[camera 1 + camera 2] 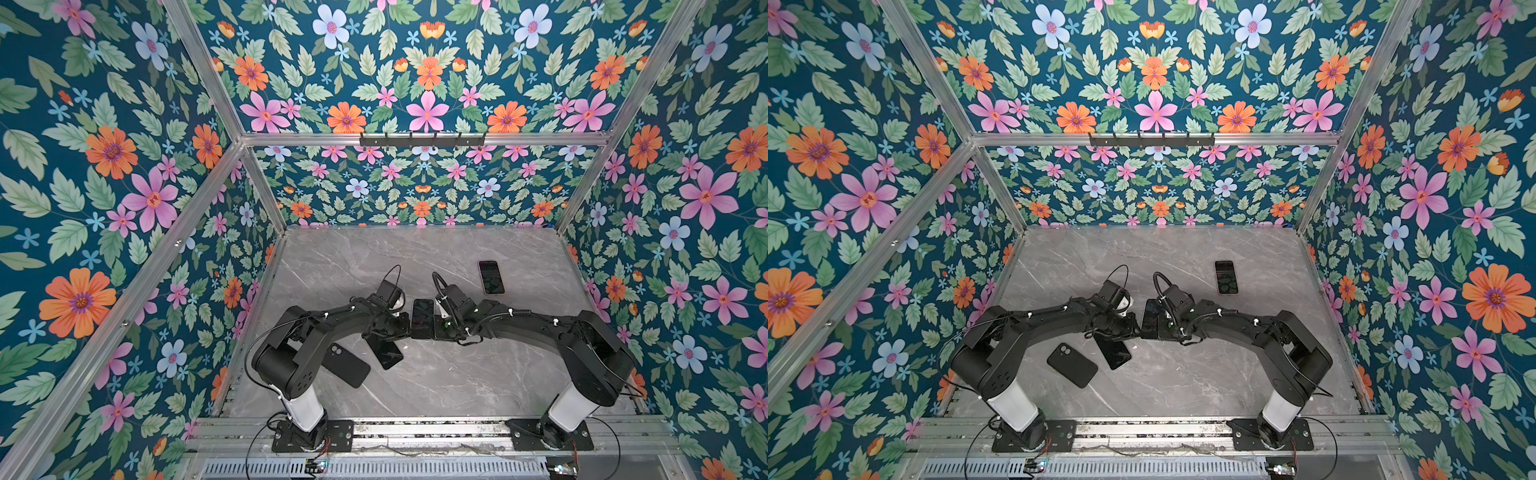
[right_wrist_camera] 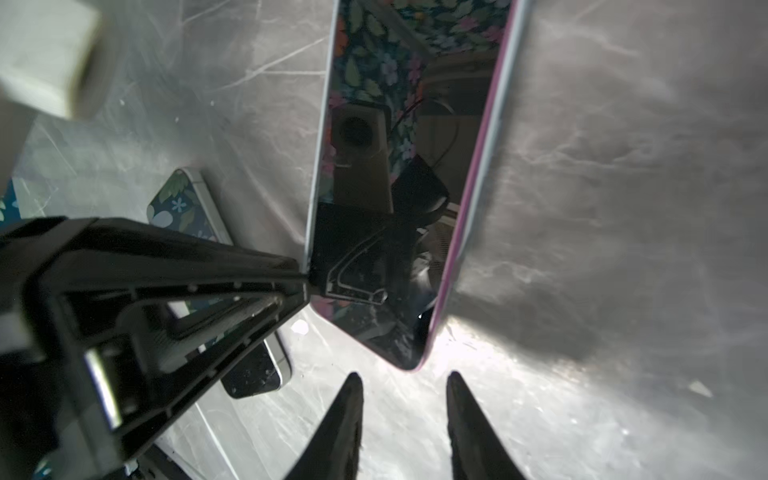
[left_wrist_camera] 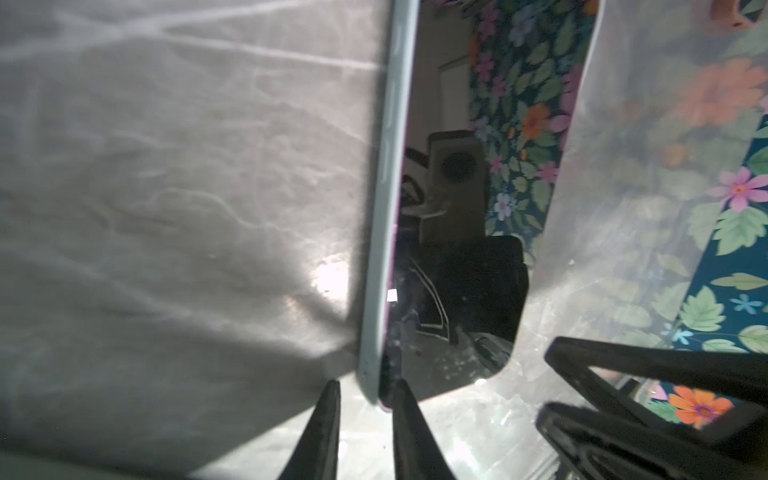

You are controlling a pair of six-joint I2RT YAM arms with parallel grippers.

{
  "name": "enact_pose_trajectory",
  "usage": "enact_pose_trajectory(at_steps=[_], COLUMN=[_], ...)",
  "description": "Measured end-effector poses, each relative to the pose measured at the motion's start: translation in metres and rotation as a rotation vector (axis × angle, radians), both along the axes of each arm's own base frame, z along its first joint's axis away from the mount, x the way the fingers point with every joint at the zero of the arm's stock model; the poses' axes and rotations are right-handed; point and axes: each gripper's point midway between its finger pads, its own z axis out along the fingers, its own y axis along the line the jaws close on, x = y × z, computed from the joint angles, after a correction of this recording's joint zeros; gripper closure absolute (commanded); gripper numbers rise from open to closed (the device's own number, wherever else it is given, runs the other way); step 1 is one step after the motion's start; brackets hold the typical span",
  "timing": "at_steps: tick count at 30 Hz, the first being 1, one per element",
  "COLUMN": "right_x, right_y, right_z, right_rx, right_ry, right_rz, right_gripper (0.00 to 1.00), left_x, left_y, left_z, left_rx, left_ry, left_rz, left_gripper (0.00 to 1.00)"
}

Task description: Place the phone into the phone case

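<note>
The phone [image 1: 423, 318] lies in the middle of the marble table [image 1: 457, 382], lengthwise from near to far, with an arm reaching to it from each side. I can't tell whether it lies flat or is tipped up. It is a thin, stiff slab with a glossy glass face, so I'd expect it to be light, slippery and easy to scratch or crack. The long side edges look the safest place to pinch, not the screen. Along those edges a pale band [image 3: 388, 166] wraps a pink rim. That may be a case already on, though I can't be sure

The left gripper [image 3: 366, 390] has its fingers narrowly apart, either side of a corner on the phone's left side; whether they actually bite I cannot tell. The right gripper [image 2: 404, 382] is spread with nothing in it, the phone's corner just ahead of the gap

The top views give the layout: a black case [image 1: 347, 365] and a dark phone [image 1: 388, 353] near left, and another phone [image 1: 491, 277] far right. They hide the fingertips under the wrists, so only the wrist views show those, along with the screen's mirror shine
</note>
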Motion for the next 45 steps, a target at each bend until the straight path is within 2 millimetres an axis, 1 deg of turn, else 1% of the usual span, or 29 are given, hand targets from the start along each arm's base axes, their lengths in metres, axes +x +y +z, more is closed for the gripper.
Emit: enact_pose_trajectory(at_steps=[4, 8, 9, 13, 15, 21, 24, 31, 37, 45], right_x=[0.002, 0.005, 0.005, 0.006, 0.007, 0.008, 0.008, 0.008, 0.008, 0.006], right_y=[-0.003, 0.0, 0.0, 0.002, 0.003, 0.003, 0.003, 0.003, 0.003, 0.003], right_z=[-0.005, -0.008, -0.009, -0.012, -0.013, -0.018, -0.019, -0.02, -0.022, -0.027], right_rx=[-0.013, -0.016, -0.018, -0.02, -0.021, -0.032, -0.036, -0.035, -0.027, -0.02], right_ry=[0.014, 0.021, 0.023, 0.031, 0.034, 0.045, 0.049, 0.055, 0.072, 0.09], right_rz=[-0.023, -0.026, -0.026, -0.027, -0.027, -0.028, -0.028, -0.029, -0.04, -0.05], right_gripper=[0.67, 0.69, 0.71, 0.71, 0.74, 0.78, 0.83, 0.84, 0.89, 0.9], left_x=[0.002, 0.004, 0.005, 0.006, 0.006, 0.005, 0.005, 0.004, 0.003, 0.003], left_y=[-0.003, -0.006, -0.006, -0.01, -0.013, -0.014, -0.014, -0.015, -0.016, -0.017], left_z=[0.0, -0.002, -0.002, -0.003, -0.003, -0.003, -0.003, -0.003, -0.002, -0.002], left_rx=[-0.044, -0.072, -0.079, -0.108, -0.123, -0.141, -0.149, -0.175, -0.191, -0.199], left_ry=[0.016, 0.031, 0.031, 0.032, 0.033, 0.029, 0.027, 0.028, 0.025, 0.023], left_rz=[0.017, 0.03, 0.03, 0.024, 0.017, 0.014, 0.012, 0.024, 0.036, 0.042], left_gripper=[0.7, 0.7, 0.7, 0.7, 0.7, 0.7, 0.7, 0.7, 0.7, 0.71])
